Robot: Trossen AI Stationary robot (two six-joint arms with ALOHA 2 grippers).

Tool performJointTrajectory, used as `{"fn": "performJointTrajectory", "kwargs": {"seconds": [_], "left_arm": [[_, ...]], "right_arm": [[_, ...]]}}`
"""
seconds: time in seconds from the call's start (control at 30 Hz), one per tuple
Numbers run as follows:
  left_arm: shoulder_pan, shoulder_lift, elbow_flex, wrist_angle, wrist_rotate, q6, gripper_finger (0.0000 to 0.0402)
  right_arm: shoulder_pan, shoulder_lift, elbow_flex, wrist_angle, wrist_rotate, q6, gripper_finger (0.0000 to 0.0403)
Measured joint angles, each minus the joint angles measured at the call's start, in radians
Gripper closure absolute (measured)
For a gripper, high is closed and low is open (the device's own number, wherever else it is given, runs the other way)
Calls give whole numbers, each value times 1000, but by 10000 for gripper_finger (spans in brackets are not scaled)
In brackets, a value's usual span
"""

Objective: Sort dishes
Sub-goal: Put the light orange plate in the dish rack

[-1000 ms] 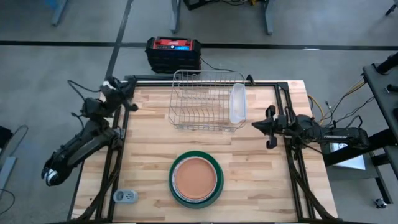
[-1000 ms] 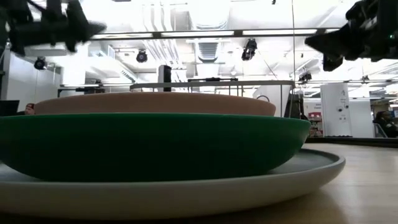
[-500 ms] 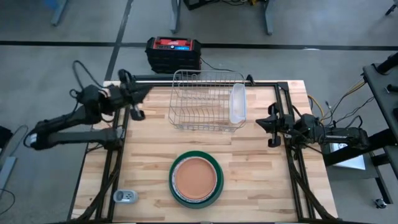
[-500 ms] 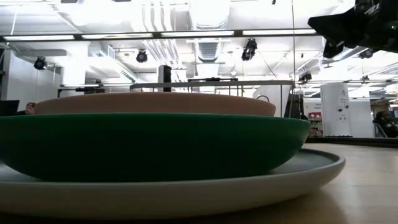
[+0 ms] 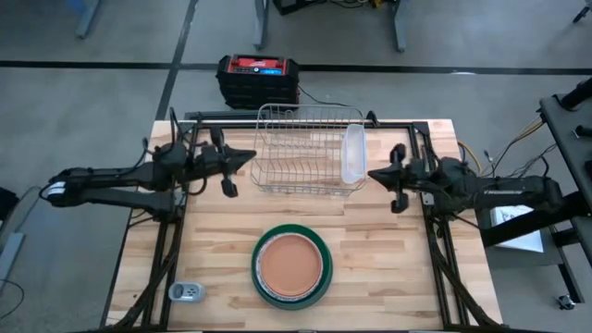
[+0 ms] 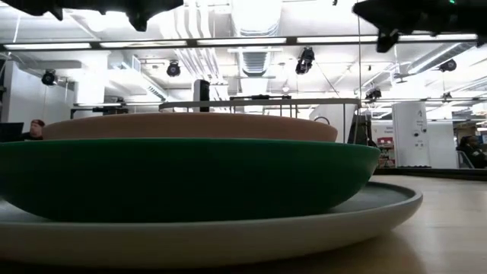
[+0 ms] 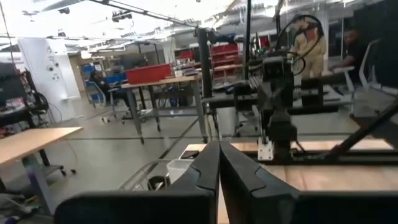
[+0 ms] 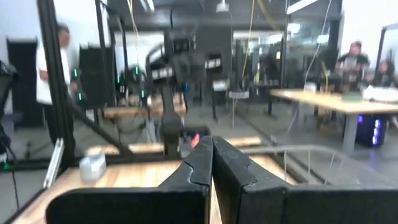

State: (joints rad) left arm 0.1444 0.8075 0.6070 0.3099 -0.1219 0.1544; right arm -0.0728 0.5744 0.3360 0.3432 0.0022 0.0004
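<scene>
- The dishes sit stacked at the near middle of the table [image 5: 222, 231]: a terracotta-pink plate [image 5: 291, 265] nested in a dark green plate [image 5: 262, 277], with a pale grey plate [image 6: 396, 204] at the bottom, best seen in the low view.
- The silver wire rack [image 5: 305, 148] stands at the far middle, empty, with a clear tub [image 5: 353, 154] hung on its right side. The stack is well apart from it.
- The left gripper [image 5: 242, 159] is up in the air beside the rack's left edge, fingers pressed together with no gap, holding nothing. The wrist view confirms it.
- The right gripper [image 5: 375, 174] is likewise aloft just right of the tub, fingers closed against each other and empty.
- Judgement: sorting has not begun; both arms appear to be in the approach phase, neither yet over the stack.
- Recommended: one arm should open its fingers wide before descending, come in at the rim of the pink plate, and pinch only that rim, so the green plate below is not dragged.
- The other arm should stay clear of the rack's slots to avoid a clash.
- A small grey device [image 5: 186, 292] at the near left corner is no obstacle.
</scene>
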Motion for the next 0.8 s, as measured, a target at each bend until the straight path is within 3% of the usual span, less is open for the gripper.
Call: {"fn": "performJointTrajectory", "kwargs": {"seconds": [0.2,0.3,0.53,0.67,0.8], "left_arm": [[0,25,44,-26,0,-29,401],[0,29,89,-102,0,-142,401],[0,50,206,-426,8,-325,401],[-3,68,233,-561,128,-335,401],[-31,80,197,-574,379,-228,401]], "right_arm": [[49,217,145,-53,0,6,403],[89,308,193,-58,11,16,403],[232,453,262,-57,185,30,403],[321,510,286,-55,333,52,403],[388,553,307,-58,446,105,403]]}}
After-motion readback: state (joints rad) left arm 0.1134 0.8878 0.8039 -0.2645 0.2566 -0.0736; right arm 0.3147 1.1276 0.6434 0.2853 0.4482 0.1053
